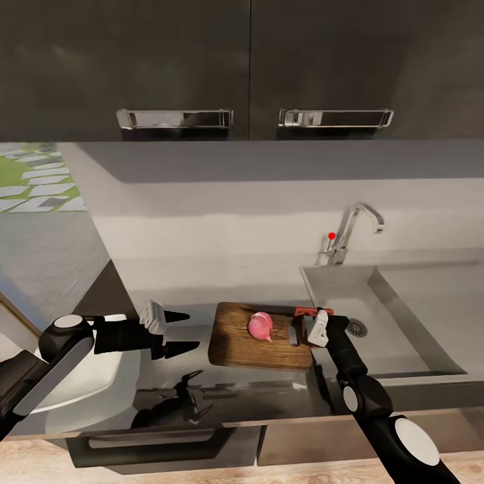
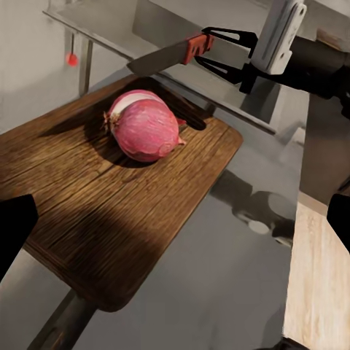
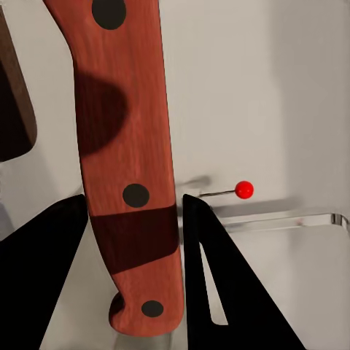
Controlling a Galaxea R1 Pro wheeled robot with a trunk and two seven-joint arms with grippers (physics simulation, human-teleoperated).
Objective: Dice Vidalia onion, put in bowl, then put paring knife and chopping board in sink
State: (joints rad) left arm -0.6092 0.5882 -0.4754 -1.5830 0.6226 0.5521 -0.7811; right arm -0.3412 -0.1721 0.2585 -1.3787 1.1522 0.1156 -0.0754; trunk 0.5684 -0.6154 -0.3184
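The pinkish-red Vidalia onion lies whole on the dark wooden chopping board, on the grey countertop left of the sink. My right gripper is shut on the paring knife's red handle above the board's sink-side end. The dark blade hangs above and just behind the onion. My left gripper hovers open just left of the board, holding nothing. The white bowl sits at the counter's left front, partly under my left arm.
The chrome tap with its red dot stands behind the sink. Dark wall cabinets with steel handles hang overhead. A drawer handle sits below the counter's metallic front edge.
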